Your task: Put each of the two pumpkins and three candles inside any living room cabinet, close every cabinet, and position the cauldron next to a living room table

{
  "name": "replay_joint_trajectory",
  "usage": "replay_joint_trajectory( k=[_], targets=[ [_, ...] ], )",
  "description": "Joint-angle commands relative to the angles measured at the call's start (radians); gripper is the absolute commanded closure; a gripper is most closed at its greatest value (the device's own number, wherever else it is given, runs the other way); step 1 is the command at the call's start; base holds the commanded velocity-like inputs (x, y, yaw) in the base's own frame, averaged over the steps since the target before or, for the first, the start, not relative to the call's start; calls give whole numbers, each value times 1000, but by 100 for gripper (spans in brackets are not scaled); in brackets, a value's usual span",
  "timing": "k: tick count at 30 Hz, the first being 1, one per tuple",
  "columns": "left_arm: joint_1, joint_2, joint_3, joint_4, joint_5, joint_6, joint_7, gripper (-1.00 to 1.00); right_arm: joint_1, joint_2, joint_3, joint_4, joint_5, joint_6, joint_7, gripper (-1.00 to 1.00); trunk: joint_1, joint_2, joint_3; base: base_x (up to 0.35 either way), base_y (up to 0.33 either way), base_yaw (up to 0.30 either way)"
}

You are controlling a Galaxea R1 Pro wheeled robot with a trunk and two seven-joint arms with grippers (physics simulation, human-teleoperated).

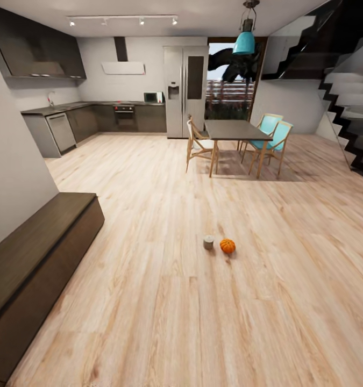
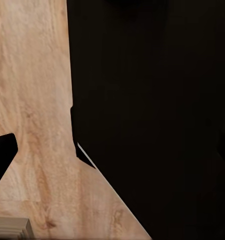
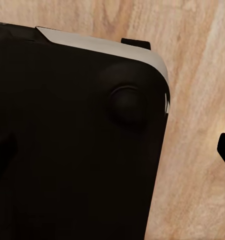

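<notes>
Pumpkin (image 1: 227, 245) and candle (image 1: 208, 242) sit touching-close on the floor (image 1: 149, 301), well ahead of both grippers, whose opening I cannot tell; cabinet (image 1: 36, 252) looks closed, nothing stowed yet

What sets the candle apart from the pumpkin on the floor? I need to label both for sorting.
The candle is a squat grey-tan cylinder with a flat top; the pumpkin is round and bright orange. The candle looks slightly smaller than the pumpkin. In the head view the candle sits to the left, the pumpkin to the right, with a small gap between them. Both rest on the bare wooden floor, out in the open.
</notes>
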Motion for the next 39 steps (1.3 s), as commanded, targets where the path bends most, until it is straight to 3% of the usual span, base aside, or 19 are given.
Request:
replay_joint_trajectory(
  k=[1,39],
  targets=[
    [0,0,0,0,0,0,0,-100,0,0,0,0,0,0,0,-100,0,0,-1,0,0,190],
    [0,0,0,0,0,-1,0,-100,0,-3,0,0,1,-1,0,-100,0,0,-36,0,0,245]
  ],
)
